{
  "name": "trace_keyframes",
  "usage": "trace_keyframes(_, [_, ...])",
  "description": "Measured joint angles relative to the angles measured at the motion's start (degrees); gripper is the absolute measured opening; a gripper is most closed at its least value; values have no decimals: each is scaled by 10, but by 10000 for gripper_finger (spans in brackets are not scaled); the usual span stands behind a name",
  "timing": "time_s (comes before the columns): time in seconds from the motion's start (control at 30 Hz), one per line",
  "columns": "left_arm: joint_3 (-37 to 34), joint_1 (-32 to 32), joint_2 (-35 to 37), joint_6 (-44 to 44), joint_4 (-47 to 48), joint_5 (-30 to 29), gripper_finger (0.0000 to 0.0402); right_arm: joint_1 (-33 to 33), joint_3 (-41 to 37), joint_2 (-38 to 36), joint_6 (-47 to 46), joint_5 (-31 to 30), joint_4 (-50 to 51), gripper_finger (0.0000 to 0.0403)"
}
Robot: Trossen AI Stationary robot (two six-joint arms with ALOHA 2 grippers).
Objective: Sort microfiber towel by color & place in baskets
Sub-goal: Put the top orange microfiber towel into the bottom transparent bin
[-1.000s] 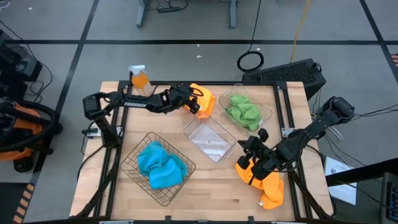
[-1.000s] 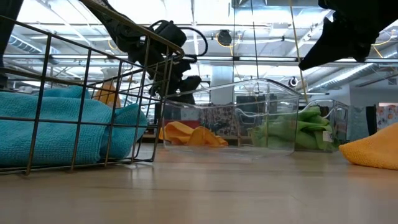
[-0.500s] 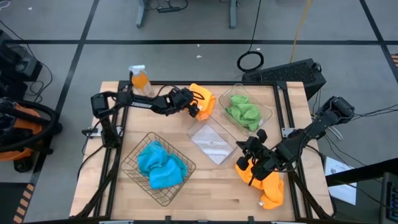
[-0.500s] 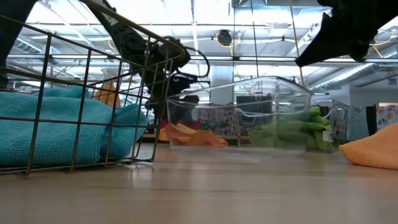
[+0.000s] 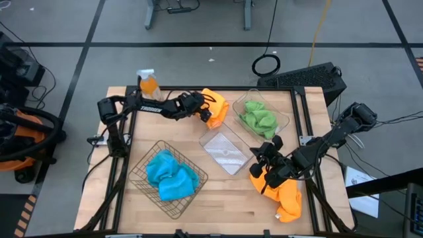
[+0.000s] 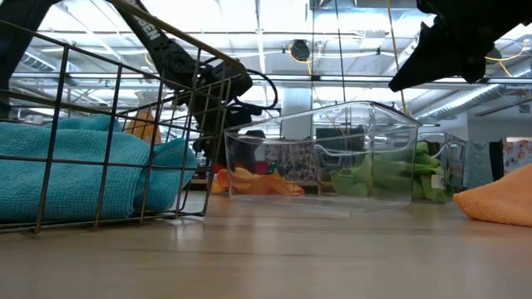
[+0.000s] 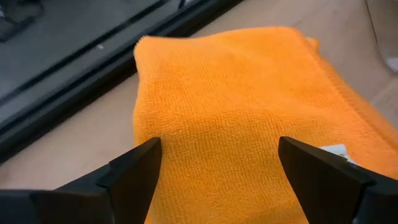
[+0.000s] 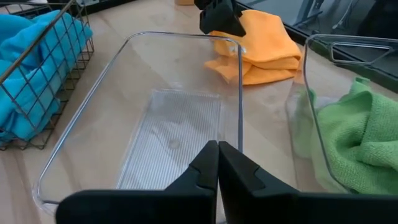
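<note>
One orange towel (image 5: 217,104) lies flat on the table at the far middle. My left gripper (image 5: 205,114) is over it, open, with a finger on either side (image 7: 217,168). A second orange towel (image 5: 284,198) lies at the near right, partly under my right arm. My right gripper (image 5: 263,158) is shut and stands over the right end of the empty clear tub (image 5: 213,135); it also shows in its wrist view (image 8: 216,155). Two green towels (image 5: 259,119) lie in the far-right clear tub. Blue towels (image 5: 168,175) lie in the wire basket (image 5: 142,165). My left gripper points slanting down at the orange towel's flat top (image 7: 236,112), its open fingers (image 7: 134,171) wide apart; I cannot tell whether they touch the cloth. My right gripper's shut fingers (image 8: 208,165) hang above the empty tub's rim (image 8: 239,93); I cannot tell whether they touch it.
An orange spray bottle (image 5: 149,82) stands at the far left corner. The wire basket fills the near left. A dark raised frame runs along the table's far and right edges. Bare wood shows along the near edge between basket and second orange towel.
The empty clear tub has slid a little toward the table's right edge. My right gripper has not moved and stays shut. My left gripper stays over the orange towel.
</note>
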State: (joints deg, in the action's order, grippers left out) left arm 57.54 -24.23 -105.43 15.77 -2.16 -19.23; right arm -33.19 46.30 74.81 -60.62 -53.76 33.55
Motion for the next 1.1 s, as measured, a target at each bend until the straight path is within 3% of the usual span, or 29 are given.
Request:
trace_keyframes(0.17, [0,-9,0,-7,1,22,306,2,0,0,1,1,-5,2])
trace_keyframes(0.5, [0,-10,-10,-41,22,25,198,0,0,0,17,18,-13,2])
trace_keyframes(0.83, [10,-9,-41,-47,2,6,140,-7,0,0,35,16,-24,2])
trace_keyframes(1.1, [27,0,-41,-73,3,14,24,-7,0,0,50,16,-25,2])
